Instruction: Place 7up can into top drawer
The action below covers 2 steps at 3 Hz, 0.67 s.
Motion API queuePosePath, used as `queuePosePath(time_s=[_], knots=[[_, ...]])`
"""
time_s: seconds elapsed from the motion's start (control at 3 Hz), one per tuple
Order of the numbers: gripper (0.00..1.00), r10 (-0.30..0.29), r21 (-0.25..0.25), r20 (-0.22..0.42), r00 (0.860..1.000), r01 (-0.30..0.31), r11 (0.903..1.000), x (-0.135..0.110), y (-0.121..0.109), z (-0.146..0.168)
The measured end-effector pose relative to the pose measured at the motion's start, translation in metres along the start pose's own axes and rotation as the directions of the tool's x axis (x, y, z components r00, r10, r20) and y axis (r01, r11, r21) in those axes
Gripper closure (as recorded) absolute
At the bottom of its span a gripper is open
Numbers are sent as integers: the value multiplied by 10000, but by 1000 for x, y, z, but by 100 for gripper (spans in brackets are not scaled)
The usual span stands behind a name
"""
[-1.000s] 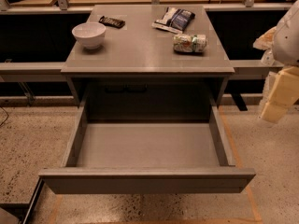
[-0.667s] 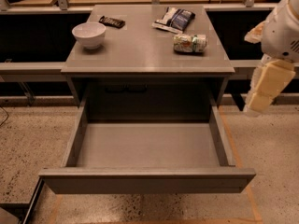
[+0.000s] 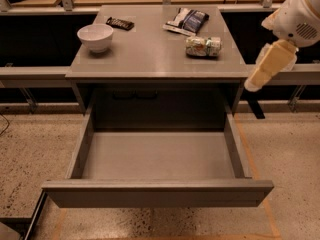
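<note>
**Across the bottom of the frame, a drawer stands open; the can lies on top**

Lowest in the frame is the top drawer (image 3: 157,191), pulled well out over the speckled floor with nothing in it. Above it, towards the middle, is the grey cabinet top (image 3: 150,56). The 7up can (image 3: 203,46) lies there on its side near the right edge, apart from everything else. At the right of the frame, off the cabinet's right side, the gripper (image 3: 270,66) hangs in the air, well clear of the can. It carries nothing that can be seen, and it is fully open. A white bowl (image 3: 95,36) sits upper left. Farther back are a snack bag (image 3: 187,20), just behind the can, and a small dark object (image 3: 120,23).

The likely trouble is the can's pose. Lying down, it could roll under a glancing touch, towards the bag or off the near edge. A low sideways approach might also clip the cabinet's corner.
</note>
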<state>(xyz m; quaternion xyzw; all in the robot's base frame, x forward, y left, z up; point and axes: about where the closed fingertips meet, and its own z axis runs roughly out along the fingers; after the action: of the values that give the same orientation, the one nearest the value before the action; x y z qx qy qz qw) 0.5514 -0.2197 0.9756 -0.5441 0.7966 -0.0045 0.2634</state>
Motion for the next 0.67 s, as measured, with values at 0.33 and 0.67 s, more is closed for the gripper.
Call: queuePosePath(time_s=[0.33, 0.67], knots=[[0, 266, 116, 164, 9995, -268, 9996, 2, -13, 2], [0, 658, 160, 465, 9967, -666, 9977, 0, -19, 15]])
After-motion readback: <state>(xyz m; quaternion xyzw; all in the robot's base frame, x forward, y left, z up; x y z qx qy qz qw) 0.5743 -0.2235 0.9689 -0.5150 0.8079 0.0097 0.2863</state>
